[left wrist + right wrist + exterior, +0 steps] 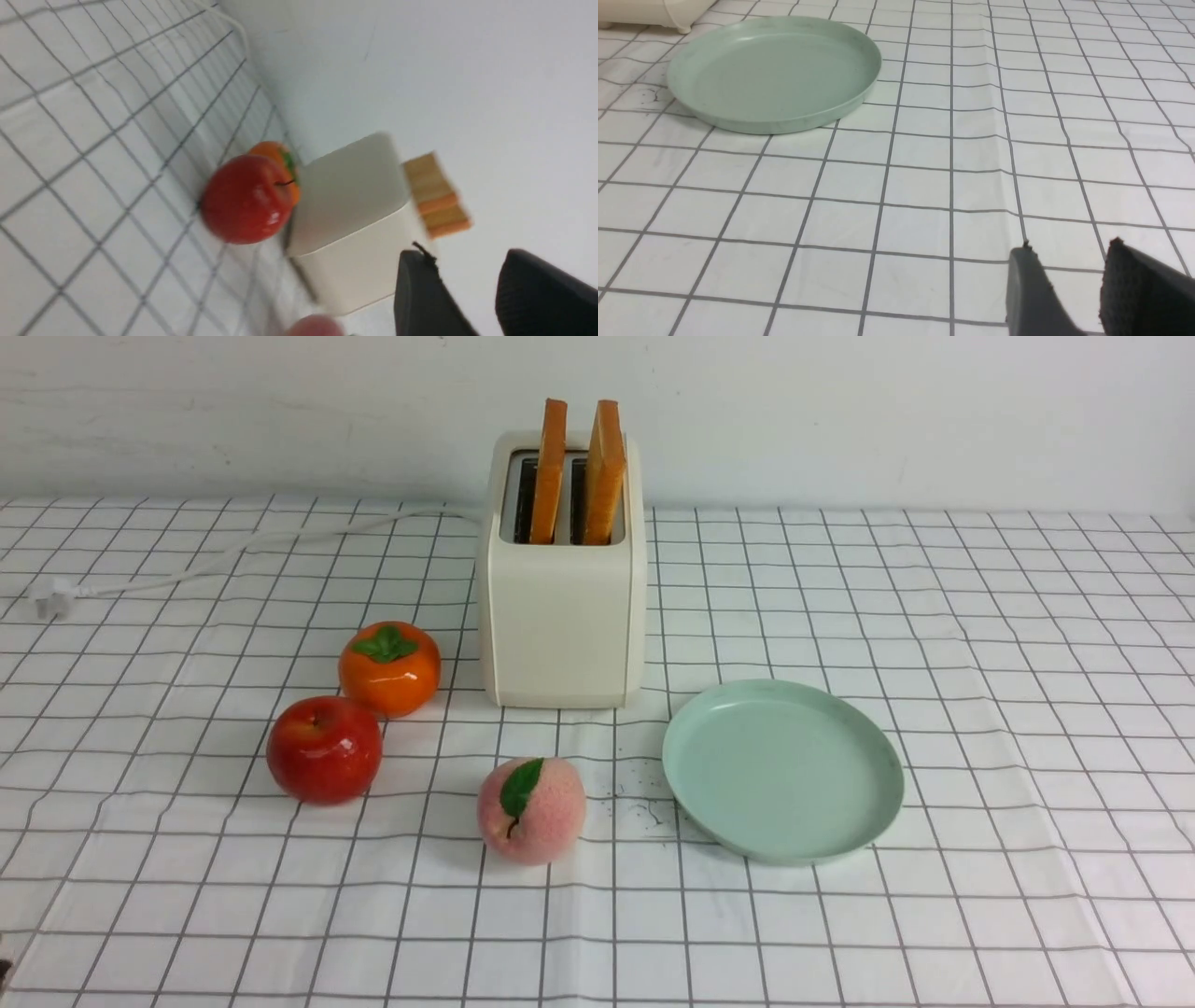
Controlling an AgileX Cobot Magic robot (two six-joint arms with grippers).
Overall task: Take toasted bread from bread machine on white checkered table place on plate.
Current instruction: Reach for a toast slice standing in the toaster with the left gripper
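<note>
Two slices of toasted bread [577, 469] stand upright in the slots of the cream-white bread machine [562, 607] at the back middle of the white checkered table [980, 663]. The mint-green plate [782, 768] lies bare, right of and in front of the bread machine. Neither arm shows in the front view. In the left wrist view my left gripper [465, 266] is open and holds nothing, off from the bread machine [355, 210] and the toasted bread [437, 196]. My right gripper [1069, 256] is open over bare cloth, apart from the plate [775, 74].
A red apple [324, 749], an orange persimmon [389, 667] and a pink peach [531, 809] sit left of and in front of the bread machine. Its white cord and plug [56, 597] trail off to the far left. A white wall stands behind the table.
</note>
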